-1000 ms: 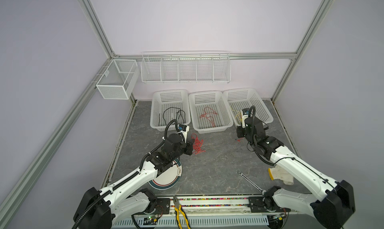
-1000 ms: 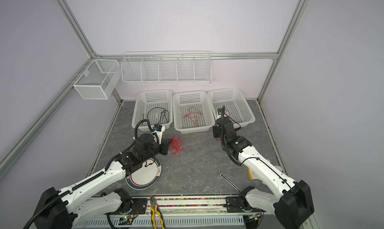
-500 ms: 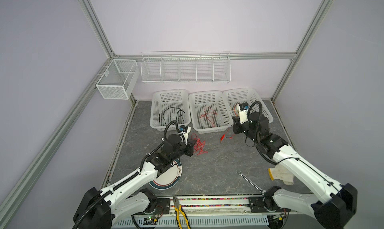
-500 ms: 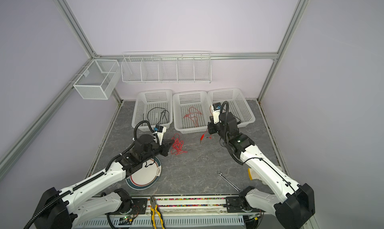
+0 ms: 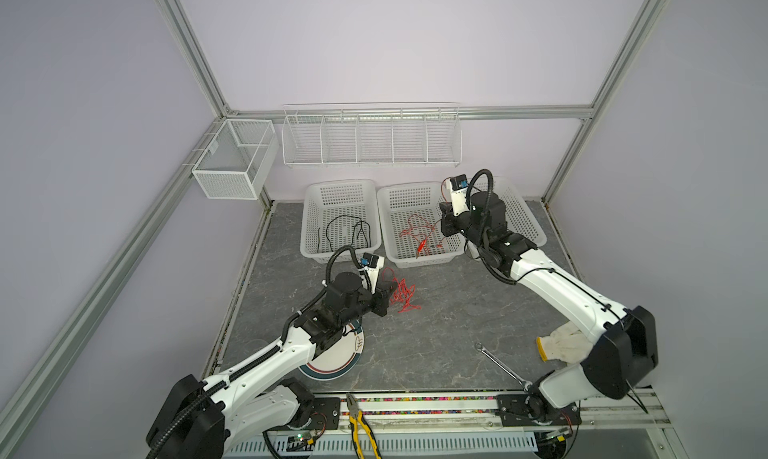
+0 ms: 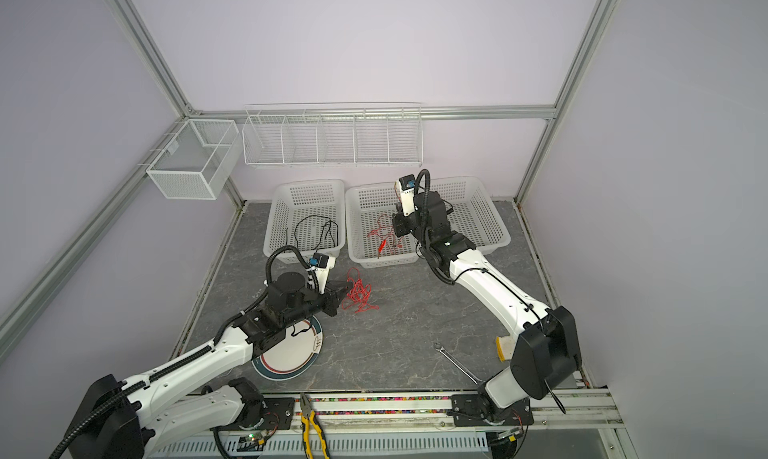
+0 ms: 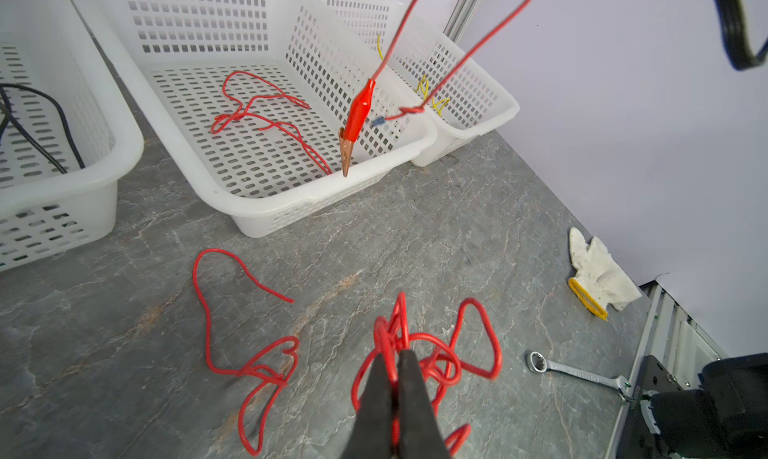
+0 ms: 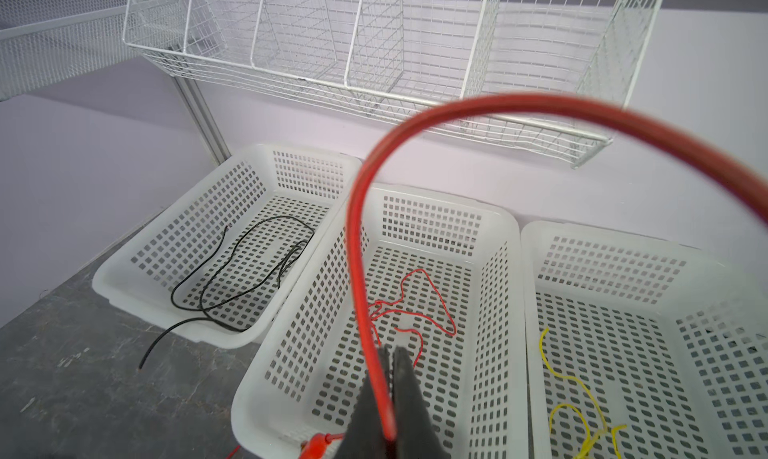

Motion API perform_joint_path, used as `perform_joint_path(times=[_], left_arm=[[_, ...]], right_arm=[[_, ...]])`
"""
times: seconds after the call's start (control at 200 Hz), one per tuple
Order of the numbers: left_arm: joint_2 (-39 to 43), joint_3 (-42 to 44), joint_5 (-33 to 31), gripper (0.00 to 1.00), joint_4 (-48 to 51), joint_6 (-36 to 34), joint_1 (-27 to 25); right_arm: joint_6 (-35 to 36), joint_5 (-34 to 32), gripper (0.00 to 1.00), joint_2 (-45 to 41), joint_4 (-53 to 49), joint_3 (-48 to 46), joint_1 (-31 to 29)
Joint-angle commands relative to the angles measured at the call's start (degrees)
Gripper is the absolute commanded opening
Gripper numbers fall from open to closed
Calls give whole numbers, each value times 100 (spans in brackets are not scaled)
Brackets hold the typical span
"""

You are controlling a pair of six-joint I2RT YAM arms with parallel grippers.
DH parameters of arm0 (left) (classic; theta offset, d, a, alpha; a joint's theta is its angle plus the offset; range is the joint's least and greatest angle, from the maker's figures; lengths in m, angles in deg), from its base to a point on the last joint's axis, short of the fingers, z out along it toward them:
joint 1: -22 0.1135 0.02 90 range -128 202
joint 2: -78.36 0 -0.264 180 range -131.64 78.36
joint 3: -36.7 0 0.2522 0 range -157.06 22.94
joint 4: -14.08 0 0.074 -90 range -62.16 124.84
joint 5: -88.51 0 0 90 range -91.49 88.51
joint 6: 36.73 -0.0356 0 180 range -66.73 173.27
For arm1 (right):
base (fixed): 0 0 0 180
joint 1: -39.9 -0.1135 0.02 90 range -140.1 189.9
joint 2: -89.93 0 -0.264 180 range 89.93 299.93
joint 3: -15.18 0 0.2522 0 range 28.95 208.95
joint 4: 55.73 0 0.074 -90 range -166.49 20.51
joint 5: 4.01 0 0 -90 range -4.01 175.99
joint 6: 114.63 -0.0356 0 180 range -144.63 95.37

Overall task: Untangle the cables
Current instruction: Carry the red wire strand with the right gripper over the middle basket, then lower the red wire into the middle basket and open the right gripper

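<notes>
A red tangle of cables [image 5: 404,295] [image 6: 358,293] lies on the grey table in front of the baskets. My left gripper [image 5: 388,295] [image 7: 395,355] is shut on a strand of it [image 7: 436,363]. My right gripper [image 5: 444,225] [image 8: 388,351] is shut on another red cable [image 8: 360,270] and hangs above the middle basket [image 5: 419,264]. That cable's red clip [image 5: 422,245] [image 7: 357,112] dangles over the basket's front part. More red cable [image 8: 415,307] lies inside this basket. Black cables [image 5: 345,232] are in the left basket, yellow cables [image 8: 573,411] in the right one.
A plate [image 5: 332,369] lies under my left arm. A wrench [image 5: 498,365], a white glove [image 5: 561,346] and yellow-handled pliers [image 5: 361,428] lie near the front. Wire racks [image 5: 370,136] hang on the back wall.
My right gripper has carried the red clip cable up and to the left, from the table in front of the baskets to above the middle basket. The left arm has hardly moved.
</notes>
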Motion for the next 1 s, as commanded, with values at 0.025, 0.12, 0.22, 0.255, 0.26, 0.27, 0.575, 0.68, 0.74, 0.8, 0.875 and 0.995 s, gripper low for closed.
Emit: perform_joint_path(times=[0.025,0.12,0.22,0.255,0.26,0.27,0.575,0.68,0.74,0.8,0.875,0.995], left_arm=[[99,89,18,0,-290,126,14],[152,110,-47,0,-237,94,14],[237,142,-161,0,-151,47,14],[269,149,-191,0,-163,37,14],[269,154,-197,0,-165,36,14],[270,163,-201,0,-171,29,14],[181,195,-402,0,-533,112,14],[162,170,-379,0,-593,150,15],[163,162,-367,0,-576,158,14],[182,159,-344,0,-555,159,14],[197,167,-350,0,-541,176,14],[232,219,-378,0,-571,194,14]], right_arm=[[-109,51,7,620,361,341,118],[-165,-190,7,1127,162,507,139],[-218,-354,7,1514,-14,498,157],[-247,-366,6,1603,-56,465,169],[-251,-366,7,1617,-67,457,170],[-259,-368,7,1638,-75,453,171],[-352,-114,14,1851,-460,316,211],[-328,144,26,1723,-486,281,205],[-321,254,37,1611,-525,277,204],[-301,315,51,1482,-551,256,197],[-265,387,64,1304,-684,230,200],[-184,442,75,958,-780,44,174]])
